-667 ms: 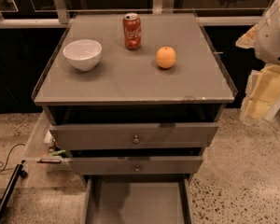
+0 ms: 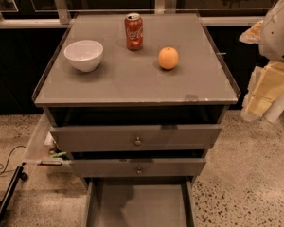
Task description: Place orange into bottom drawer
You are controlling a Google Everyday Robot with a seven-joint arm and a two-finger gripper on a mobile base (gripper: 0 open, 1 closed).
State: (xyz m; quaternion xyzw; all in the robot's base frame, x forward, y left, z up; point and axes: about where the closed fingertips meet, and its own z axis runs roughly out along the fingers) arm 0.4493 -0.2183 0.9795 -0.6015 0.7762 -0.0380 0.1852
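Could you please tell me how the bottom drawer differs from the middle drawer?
The bottom drawer is pulled far out, its flat floor showing; the middle drawer sits barely out, showing only its front. The middle drawer's front bears a round knob; the bottom drawer's front is out of view. Both are grey. The gripper hangs right of the cabinet.

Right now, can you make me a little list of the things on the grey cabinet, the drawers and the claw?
fruit: small round orange fruit, on the grey cabinet top, right of middle
can: red soda can, upright, behind and left of the fruit, not touching
bowl: white round bowl, left side of the top
drawer: flat grey bottom drawer, pulled open, fruit not in it yet
claw: cream-coloured claw, beside the cabinet's right edge, away from the fruit
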